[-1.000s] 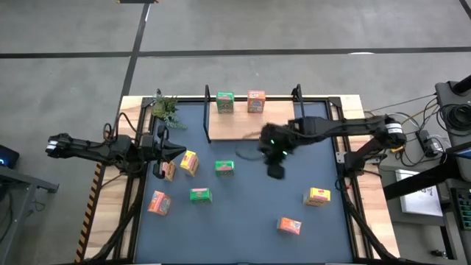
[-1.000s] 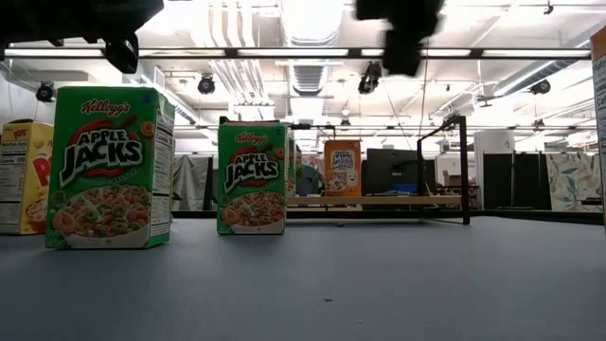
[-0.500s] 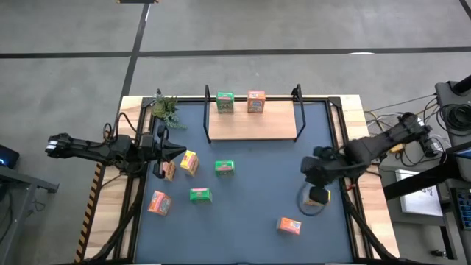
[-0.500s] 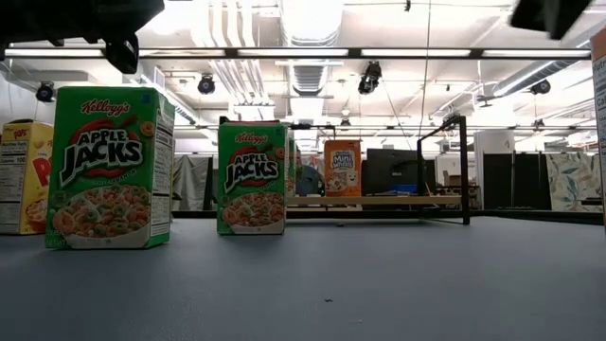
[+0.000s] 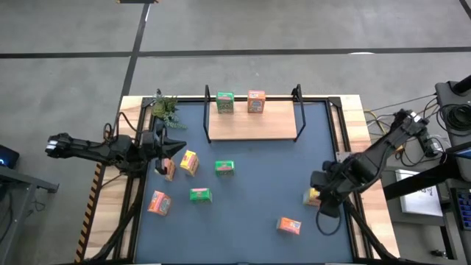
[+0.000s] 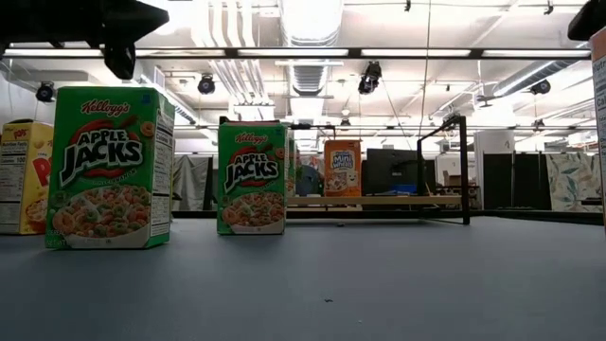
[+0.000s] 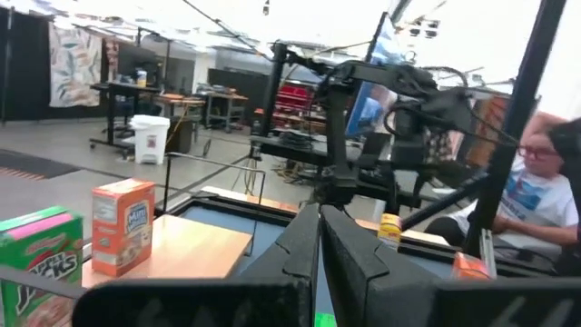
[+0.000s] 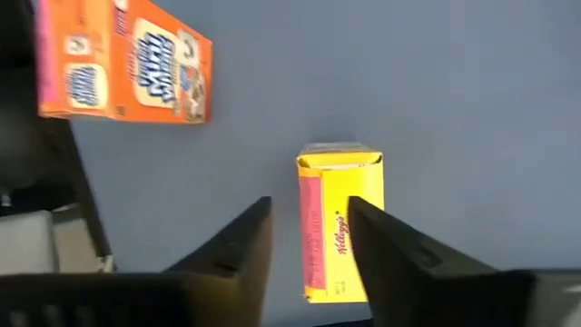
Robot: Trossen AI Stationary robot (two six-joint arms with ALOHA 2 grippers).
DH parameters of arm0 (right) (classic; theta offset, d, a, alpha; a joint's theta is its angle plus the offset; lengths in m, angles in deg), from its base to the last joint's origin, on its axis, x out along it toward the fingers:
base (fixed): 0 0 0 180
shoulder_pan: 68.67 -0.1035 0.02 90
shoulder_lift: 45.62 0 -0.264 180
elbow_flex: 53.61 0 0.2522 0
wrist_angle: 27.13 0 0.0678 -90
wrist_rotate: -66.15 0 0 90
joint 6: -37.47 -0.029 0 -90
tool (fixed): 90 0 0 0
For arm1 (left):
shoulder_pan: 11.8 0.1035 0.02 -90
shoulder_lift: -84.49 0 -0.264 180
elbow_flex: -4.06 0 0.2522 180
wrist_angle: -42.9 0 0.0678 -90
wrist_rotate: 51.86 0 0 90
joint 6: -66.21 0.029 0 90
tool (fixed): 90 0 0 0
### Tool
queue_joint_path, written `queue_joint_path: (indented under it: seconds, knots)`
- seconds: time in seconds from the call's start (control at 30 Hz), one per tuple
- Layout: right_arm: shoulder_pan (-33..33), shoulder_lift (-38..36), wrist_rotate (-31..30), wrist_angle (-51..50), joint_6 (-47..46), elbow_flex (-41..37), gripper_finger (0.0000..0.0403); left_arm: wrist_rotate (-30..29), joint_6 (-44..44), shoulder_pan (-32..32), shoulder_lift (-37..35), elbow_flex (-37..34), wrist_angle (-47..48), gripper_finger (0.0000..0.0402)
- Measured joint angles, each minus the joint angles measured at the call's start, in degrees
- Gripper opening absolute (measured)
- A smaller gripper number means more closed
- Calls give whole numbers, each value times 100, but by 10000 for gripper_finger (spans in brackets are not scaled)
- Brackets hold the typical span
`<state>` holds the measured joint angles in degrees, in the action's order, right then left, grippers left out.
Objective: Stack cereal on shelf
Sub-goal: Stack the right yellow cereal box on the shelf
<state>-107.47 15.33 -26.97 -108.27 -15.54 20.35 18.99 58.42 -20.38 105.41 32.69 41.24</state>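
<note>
The shelf (image 5: 254,126), a light-wood board with black end posts, carries a green box (image 5: 225,102) and an orange box (image 5: 255,101), both upright. Seven more cereal boxes are scattered on the mat in front of the shelf.

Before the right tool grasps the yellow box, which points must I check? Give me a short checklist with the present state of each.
1. Right tool open: ok.
2. Yellow box between its fingers: ok.
3. Fingers clear of the orange box: ok.
4. Free place on the shelf beside its two boxes: ok.
5. Left tool shut, away from the yellow box: ok.
6. Fingers low enough to close: cannot tell.
</note>
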Motion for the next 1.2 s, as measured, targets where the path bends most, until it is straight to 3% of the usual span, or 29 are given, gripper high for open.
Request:
queue_joint_path:
  seconds: [0.23,0.43,0.87,1.2]
  knots:
    - [4,304,3,-395,50,-213,247,-4,-27,0,0,0,0,0]
    - [4,490,58,-369,31,-251,296,-4,-26,-1,0,0,2,0]
    - [4,491,265,-417,-336,18,290,-2,-5,-1,7,0,4,0]
    - [-144,496,251,-374,-564,-228,286,1,-5,-1,10,0,4,0]
